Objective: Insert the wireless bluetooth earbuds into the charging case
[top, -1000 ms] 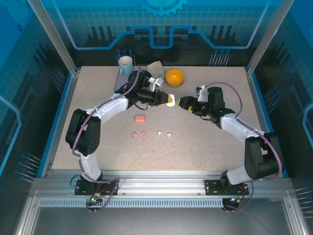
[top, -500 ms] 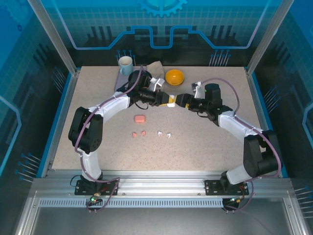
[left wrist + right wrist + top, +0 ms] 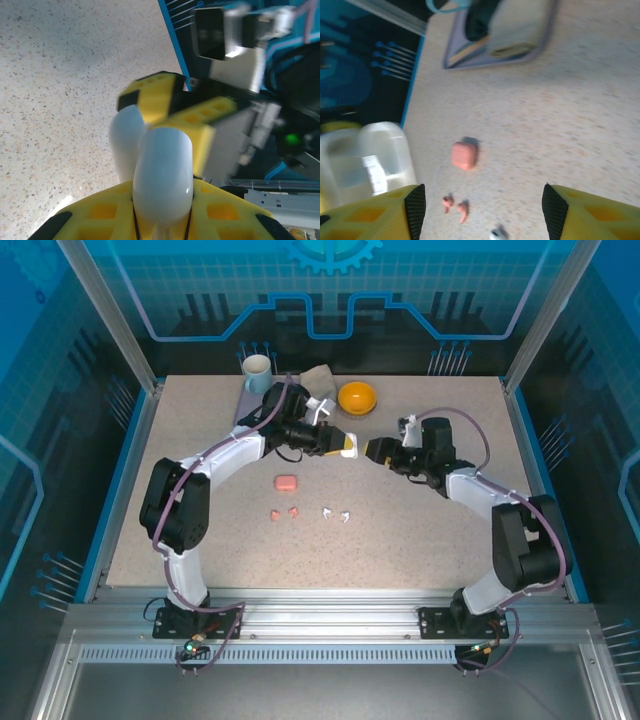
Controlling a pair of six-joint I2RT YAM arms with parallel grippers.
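My left gripper (image 3: 345,446) is shut on a white charging case (image 3: 349,448), held above the table's middle; up close the case (image 3: 162,170) stands out of the yellow jaws of the left gripper (image 3: 162,212). Facing it from the right, my right gripper (image 3: 372,450) is open, its fingers (image 3: 155,97) just beyond the case. In the right wrist view the case (image 3: 385,160) sits beside the left finger of the right gripper (image 3: 485,212). A pink case (image 3: 286,483), two pink earbuds (image 3: 283,513) and two white earbuds (image 3: 336,514) lie on the table.
An orange bowl (image 3: 357,396), a pale mug (image 3: 257,370) and a grey tray with a folded cloth (image 3: 305,380) stand along the back edge. Blue walls close in the table's sides.
The right gripper pushed in toward the held white case, then drew back slightly, with its jaws narrowing. The left gripper stayed nearly still, shut on the case.
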